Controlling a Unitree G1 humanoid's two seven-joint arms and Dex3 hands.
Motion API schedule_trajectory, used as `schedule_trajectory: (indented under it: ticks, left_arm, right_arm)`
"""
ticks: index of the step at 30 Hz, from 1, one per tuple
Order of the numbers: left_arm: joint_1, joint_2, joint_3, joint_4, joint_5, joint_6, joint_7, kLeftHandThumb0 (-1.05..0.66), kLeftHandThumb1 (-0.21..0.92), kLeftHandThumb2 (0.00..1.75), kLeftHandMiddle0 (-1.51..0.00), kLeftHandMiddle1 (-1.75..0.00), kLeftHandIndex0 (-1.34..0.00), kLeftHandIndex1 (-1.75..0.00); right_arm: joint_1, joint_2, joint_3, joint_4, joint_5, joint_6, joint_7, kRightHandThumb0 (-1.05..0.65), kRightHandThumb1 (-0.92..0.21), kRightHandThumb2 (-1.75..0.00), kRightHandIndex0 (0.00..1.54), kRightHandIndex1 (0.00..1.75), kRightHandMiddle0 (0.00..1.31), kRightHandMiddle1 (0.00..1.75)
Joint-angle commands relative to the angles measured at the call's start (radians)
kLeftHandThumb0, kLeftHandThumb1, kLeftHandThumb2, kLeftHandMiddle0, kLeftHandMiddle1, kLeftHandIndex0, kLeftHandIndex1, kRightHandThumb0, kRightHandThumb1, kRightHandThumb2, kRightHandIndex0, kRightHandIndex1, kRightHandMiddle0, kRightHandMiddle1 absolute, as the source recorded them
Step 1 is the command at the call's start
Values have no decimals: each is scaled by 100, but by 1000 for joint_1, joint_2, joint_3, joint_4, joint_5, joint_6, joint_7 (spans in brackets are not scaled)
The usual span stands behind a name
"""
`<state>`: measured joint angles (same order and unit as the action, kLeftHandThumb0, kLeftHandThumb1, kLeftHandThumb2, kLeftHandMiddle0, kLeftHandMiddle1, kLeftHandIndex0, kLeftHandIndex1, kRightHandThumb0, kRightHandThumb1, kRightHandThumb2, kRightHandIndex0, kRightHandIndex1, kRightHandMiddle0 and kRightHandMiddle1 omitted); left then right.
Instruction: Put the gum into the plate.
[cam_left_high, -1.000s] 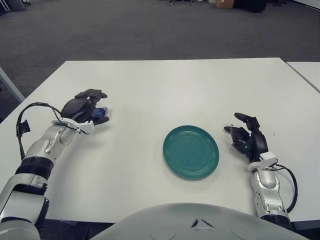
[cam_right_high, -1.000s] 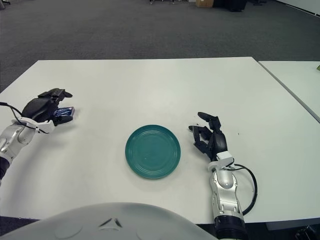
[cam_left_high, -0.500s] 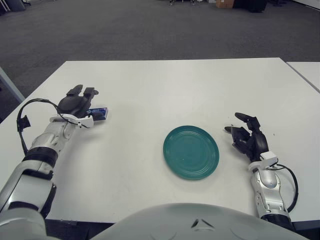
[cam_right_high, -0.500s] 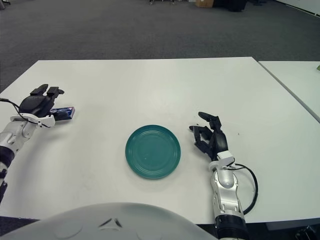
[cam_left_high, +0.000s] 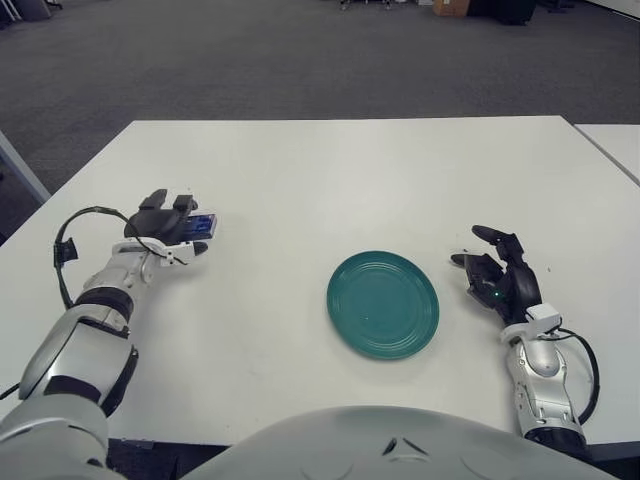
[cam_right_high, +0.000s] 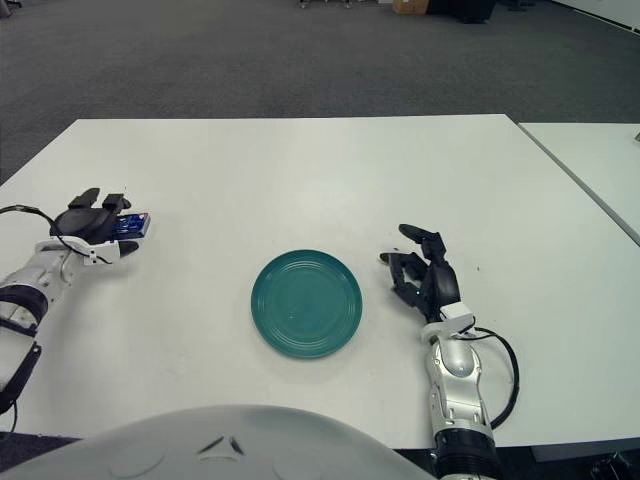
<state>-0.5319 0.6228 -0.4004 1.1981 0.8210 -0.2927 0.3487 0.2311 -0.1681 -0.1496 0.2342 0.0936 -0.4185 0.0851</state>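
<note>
The gum (cam_left_high: 203, 223), a small blue pack, lies flat on the white table (cam_left_high: 330, 170) at the left. My left hand (cam_left_high: 168, 226) rests on the table just left of it. Its fingers (cam_left_high: 184, 205) stretch out past the far side of the pack and the thumb (cam_left_high: 194, 247) lies on the near side, so the hand is open around the gum, not closed on it. The round teal plate (cam_left_high: 382, 305) sits empty at the table's centre front, well right of the gum. My right hand (cam_left_high: 495, 279) is parked right of the plate, fingers relaxed, holding nothing.
A second white table (cam_left_high: 612, 140) stands at the far right, with a narrow gap between. Grey carpet surrounds the tables. A black cable (cam_left_high: 70, 240) loops off my left forearm near the table's left edge.
One second ago my left hand was curled over the gum. It has since opened. The gum stays on the table. The right hand has not moved.
</note>
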Motion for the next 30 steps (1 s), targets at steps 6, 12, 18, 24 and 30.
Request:
schedule_trajectory:
  ticks: [6,12,18,24,30]
  left_arm:
    - [-26,-16,21,60,-84,-39,-20,-105,92,41,-3,0,0,-83]
    - [-2,-37,29,83,-132,-36,-32,-103,92,39,-4,0,0,-69]
    - [5,-44,28,108,-160,-33,-45,-95,92,30,-7,-2,0,-60]
    - [2,-47,12,128,-170,-33,-124,-38,69,62,-37,-98,-10,-124]
    - [1,-46,-22,133,-156,-2,-192,-4,32,123,-67,-150,-40,-169]
  right_arm:
    - [95,16,-2,145,-18,5,6,-45,-78,-75,55,76,1,100]
    - [102,13,-4,143,-17,-4,13,-43,-78,-75,56,75,0,99]
    - [104,12,-6,149,-19,-13,17,-44,-79,-76,55,74,0,98]
    - [97,11,-10,164,-8,-22,27,-44,-80,-76,56,73,1,99]
    - [87,9,-12,181,-16,-28,25,-45,-82,-75,57,72,2,99]
